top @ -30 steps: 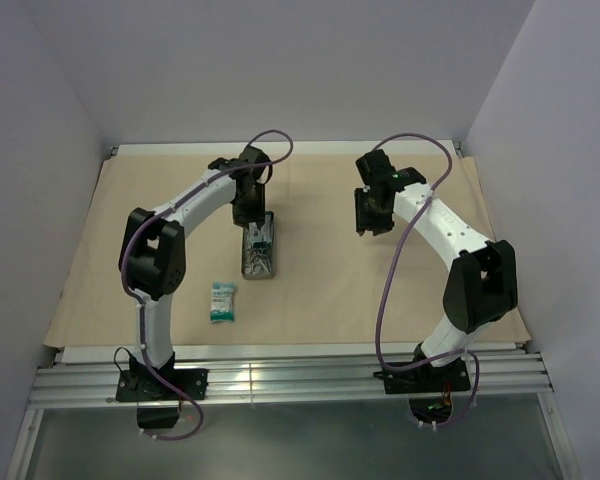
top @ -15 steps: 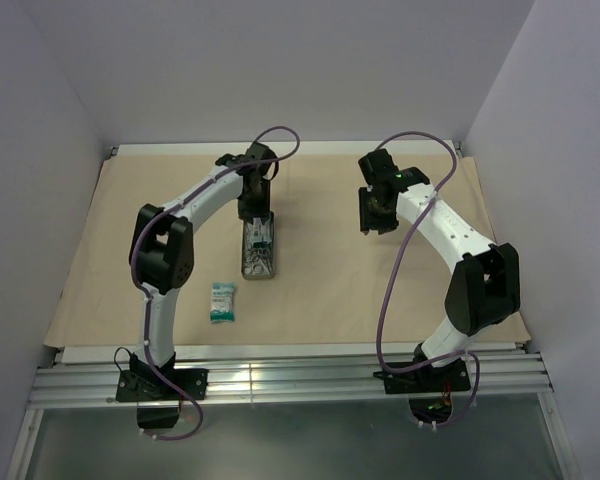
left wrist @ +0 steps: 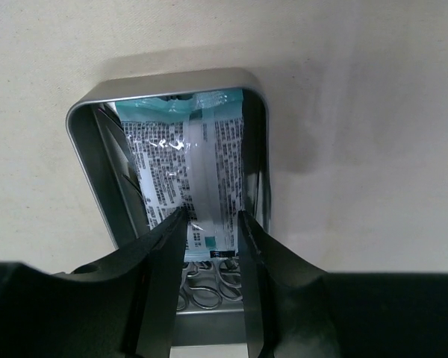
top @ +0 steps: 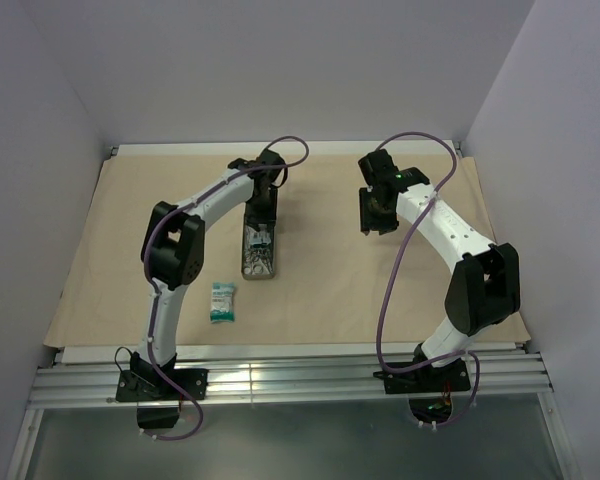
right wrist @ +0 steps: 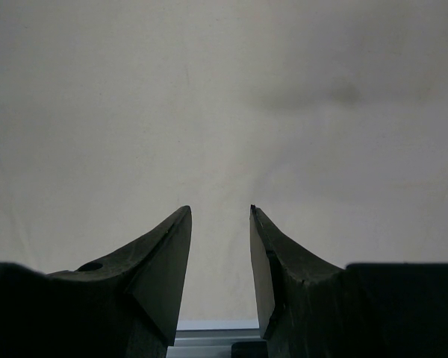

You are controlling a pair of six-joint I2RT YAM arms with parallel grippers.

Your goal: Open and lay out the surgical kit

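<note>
We see the small grey rectangular metal tray (top: 258, 262) left of centre on the tan paper-like drape (top: 330, 290), which is spread flat over most of the worktop (top: 300, 352). In the left wrist view the tray (left wrist: 82, 123) holds a teal-and-white printed packet (left wrist: 172, 160) with a clear seam strip down its middle. The packet fills the tray's far half. At the near end the silver ring handles (left wrist: 206, 298) of an instrument show under the packet's edge.

The left pincer (top: 260, 215) points down over the tray's far end. From its own camera the left pincer (left wrist: 211, 220) has its two dark fingers parted by a narrow gap, one on each side of the packet's seam strip. We cannot tell whether the fingertips touch the packet; they are not closed on it.

A second teal-and-white packet (top: 222, 301) lies flat on the drape, nearer the arm bases and just left of the tray, apart from it.

The right pincer (top: 372, 222) hangs over bare drape well to the right of the tray. In its wrist view the right pincer (right wrist: 219, 212) is likewise parted, with plain tan drape (right wrist: 224, 97) beyond its fingers and the worktop's edge and metal rail showing between them at the bottom.
</note>
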